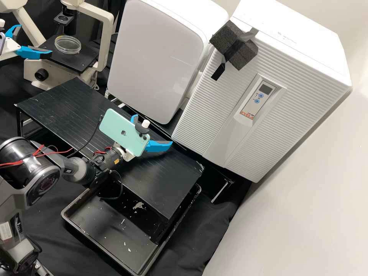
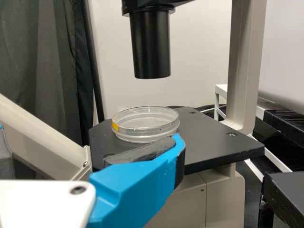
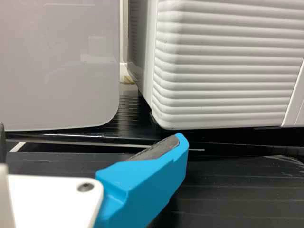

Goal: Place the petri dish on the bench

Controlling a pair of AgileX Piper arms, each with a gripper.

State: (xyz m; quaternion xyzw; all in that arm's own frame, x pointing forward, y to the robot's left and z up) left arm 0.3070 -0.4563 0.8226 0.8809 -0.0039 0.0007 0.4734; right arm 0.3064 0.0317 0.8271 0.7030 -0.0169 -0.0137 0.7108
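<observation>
At the high view's left, the left gripper (image 1: 35,40), white with bright blue fingers, stands open beside the shallow, round, clear plastic petri dish (image 1: 68,45), which rests flat and ungripped on the flat black microscope stage (image 1: 78,63). Step in hand, as judged: grasp the dish. Align the fingers level with its side wall, one on each side; advance without nudging the rim; close lightly, since clear plastic may slip or crack. Lift vertically, clear the stage, then carry toward the black slatted bench (image 1: 71,101) and lower level before release. Farther right, the right gripper (image 1: 152,130), also white and blue, has its fingers apart, holding nothing, behind a mint-green phone (image 1: 120,130). Count, left to right: grippers, two, each with two fingers; petri dish, one; stage, one; bench, one; black rectangular tray (image 1: 111,232), one; phone, one; large white appliances (image 1: 153,57), two.
</observation>
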